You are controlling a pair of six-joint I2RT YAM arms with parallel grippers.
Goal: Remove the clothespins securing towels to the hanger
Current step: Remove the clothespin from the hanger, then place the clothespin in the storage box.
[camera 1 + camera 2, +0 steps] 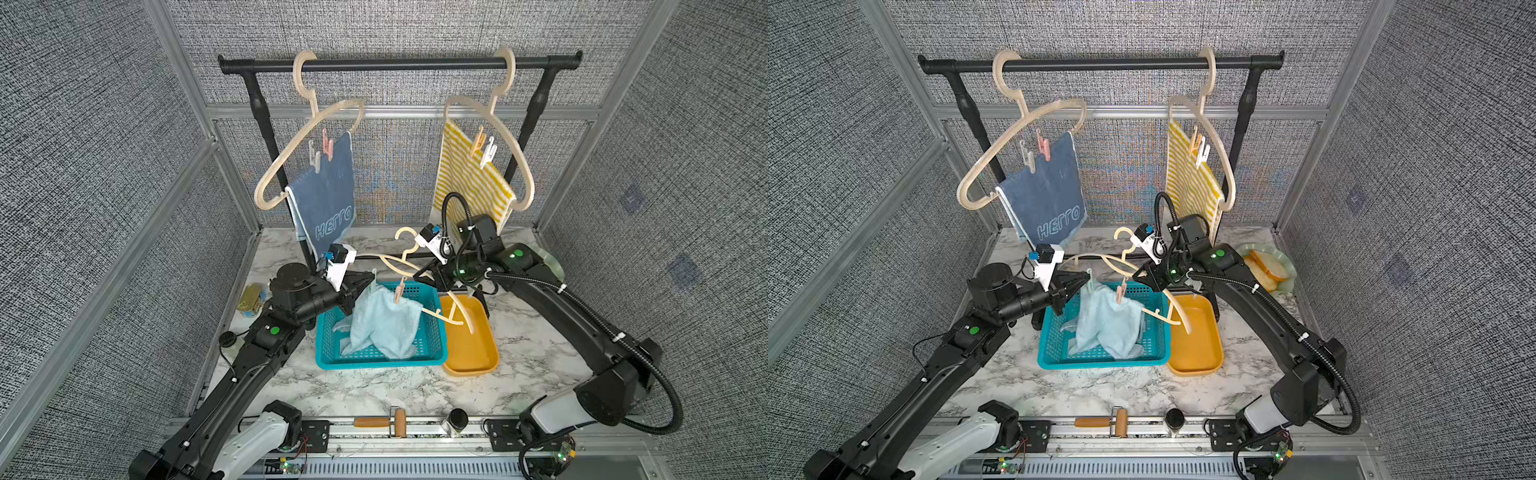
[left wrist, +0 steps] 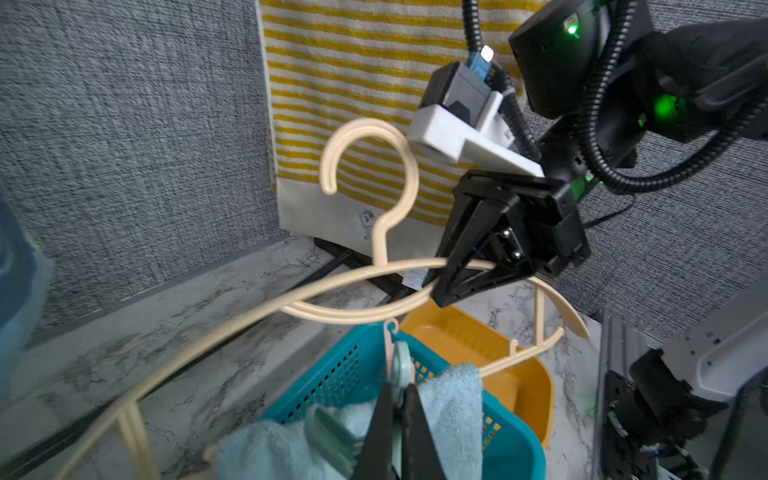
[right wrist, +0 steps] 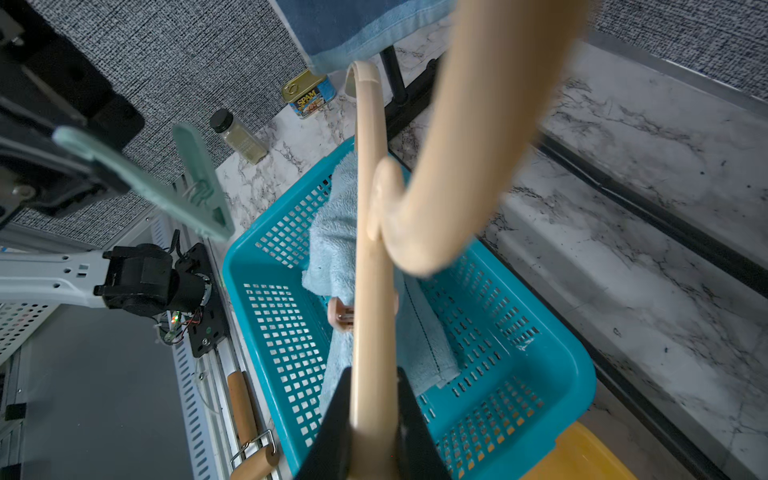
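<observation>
**Views.** Both top views take in the whole cell. A black rail (image 1: 399, 63) across the upper frame carries two hung hangers (image 1: 296, 72). At centre left hangs the dark blue "HELLO" towel (image 1: 328, 195), pinned by a pink clothespin (image 1: 328, 145) and a beige clothespin (image 1: 316, 160). At centre right hangs the yellow-striped towel (image 1: 469, 178), pinned by an orange clothespin (image 1: 478, 143) and a white clothespin (image 1: 489, 151). In a top view, bread slices (image 1: 1266, 266) show on a plate at centre right. Only the right wrist view makes the SPAM can (image 3: 309, 93) legible, with a spice jar (image 3: 239, 137) near it.

**End effectors.** The left gripper (image 2: 399, 388) is pressed together on the mint green clothespin (image 2: 401, 361), at the upper corner of the light aqua towel (image 1: 386, 324). Whether that pin bites the cloth cannot be told. The right gripper (image 3: 370, 411) pinches the shoulder bar of the loose hanger (image 3: 370, 291), held tilted above the teal basket (image 1: 374, 365). The aqua towel drapes from this hanger into the basket, fixed by a peach clothespin (image 1: 400, 291).

**Surface and room.** The white marble tabletop (image 1: 540, 345) also bears an orange tray (image 1: 469, 353), touching the basket on its right in the frame. A wooden-handled roller (image 1: 397, 422) and a small jar (image 1: 457, 419) lie along the lower edge. Grey woven fabric walls (image 1: 83, 166) in aluminium framing enclose the cell.
</observation>
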